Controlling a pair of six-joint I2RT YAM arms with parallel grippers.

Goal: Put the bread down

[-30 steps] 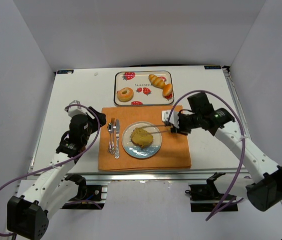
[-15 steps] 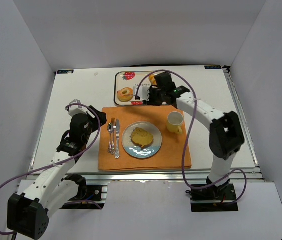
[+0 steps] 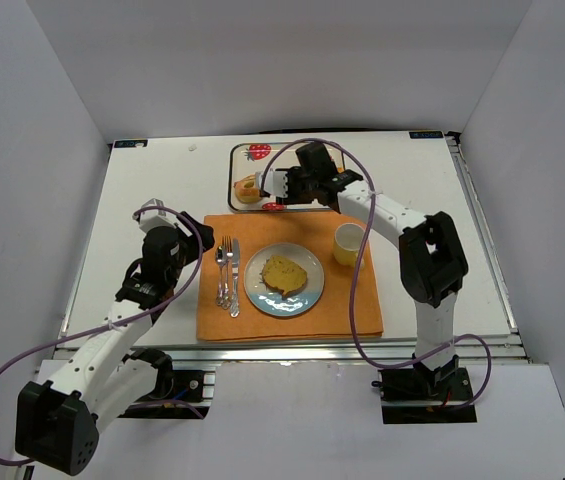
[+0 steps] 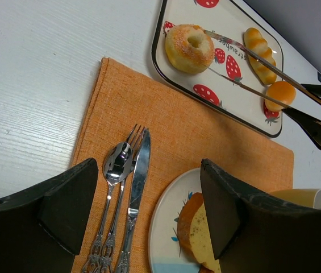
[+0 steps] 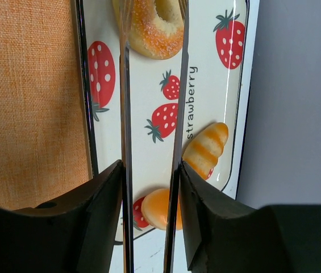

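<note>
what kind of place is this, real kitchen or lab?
Probably a lab test cell staged as a dining spot: plain white walls box in the table, and the props are an orange placemat with plate and cutlery, plus a strawberry tray of pastries.

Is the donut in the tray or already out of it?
In the tray: the donut lies flat on the tray floor, inside its dark rim.

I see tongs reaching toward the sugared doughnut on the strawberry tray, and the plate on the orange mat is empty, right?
Not quite. The plate is not empty: a piece of bread lies on it, as the top external view shows. The tongs do reach toward the sugared doughnut on the strawberry tray.
</note>
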